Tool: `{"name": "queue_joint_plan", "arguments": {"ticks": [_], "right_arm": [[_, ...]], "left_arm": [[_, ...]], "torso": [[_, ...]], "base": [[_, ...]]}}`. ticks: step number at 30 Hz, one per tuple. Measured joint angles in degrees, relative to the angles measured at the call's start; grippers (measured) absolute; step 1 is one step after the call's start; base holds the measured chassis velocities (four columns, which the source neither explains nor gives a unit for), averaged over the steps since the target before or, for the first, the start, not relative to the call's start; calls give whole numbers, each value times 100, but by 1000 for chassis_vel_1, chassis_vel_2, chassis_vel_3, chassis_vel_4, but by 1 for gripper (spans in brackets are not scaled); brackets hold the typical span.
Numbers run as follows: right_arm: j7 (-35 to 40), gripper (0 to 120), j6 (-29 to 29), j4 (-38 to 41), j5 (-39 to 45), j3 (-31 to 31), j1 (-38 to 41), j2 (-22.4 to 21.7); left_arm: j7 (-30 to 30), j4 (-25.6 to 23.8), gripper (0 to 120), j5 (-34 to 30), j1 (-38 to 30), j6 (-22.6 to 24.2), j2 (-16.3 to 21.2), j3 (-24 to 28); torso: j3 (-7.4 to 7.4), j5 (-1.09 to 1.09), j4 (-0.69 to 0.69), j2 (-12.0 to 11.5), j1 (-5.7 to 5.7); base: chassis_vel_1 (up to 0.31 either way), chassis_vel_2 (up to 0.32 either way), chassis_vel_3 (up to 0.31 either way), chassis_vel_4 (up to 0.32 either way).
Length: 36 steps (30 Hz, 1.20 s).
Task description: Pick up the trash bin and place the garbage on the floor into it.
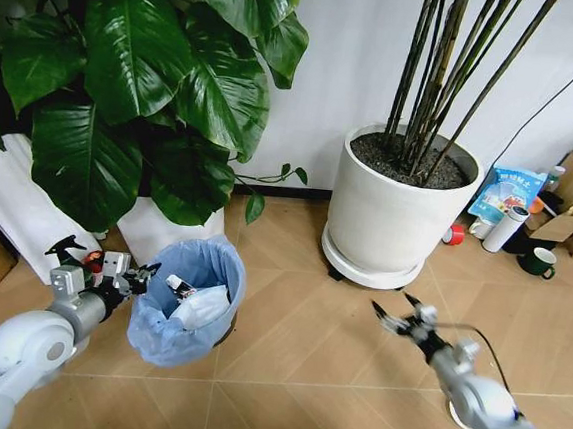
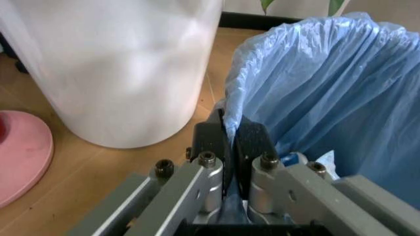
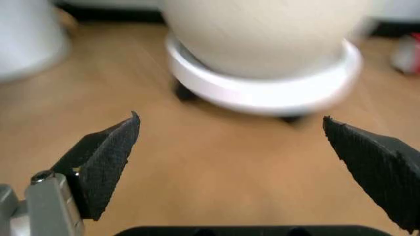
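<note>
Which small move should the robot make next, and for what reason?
Probably lift the trash bin slightly. The left tool is shut on its blue bag rim, and paper already lies inside. The right tool hangs open over bare floor near the white plant pot.

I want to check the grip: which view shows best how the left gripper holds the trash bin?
The left wrist view: the left gripper has its jaws shut on the trash bin liner rim. The head view shows it only small, at the bin's edge.
</note>
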Motion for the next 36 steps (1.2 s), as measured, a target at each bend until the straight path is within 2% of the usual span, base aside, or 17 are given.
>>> {"name": "queue_joint_plan", "arguments": {"ticks": [5,13,36], "right_arm": [[265,100,-48,-61,-422,501,-624,232],[550,100,-165,-318,-537,802,-1023,487],[749,86,-485,-1037,-91,771,-938,635]], "left_arm": [[-1,-27,0,16,0,-1,1,15],[-12,-93,0,14,40,-1,22,-12],[-28,-184,0,15,166,-1,25,-103]], "torso": [[0,-1,0,0,0],[1,1,1,0,0],[1,0,1,0,0]], "base": [[0,0,0,0],[0,0,0,0],[0,0,0,0]]}}
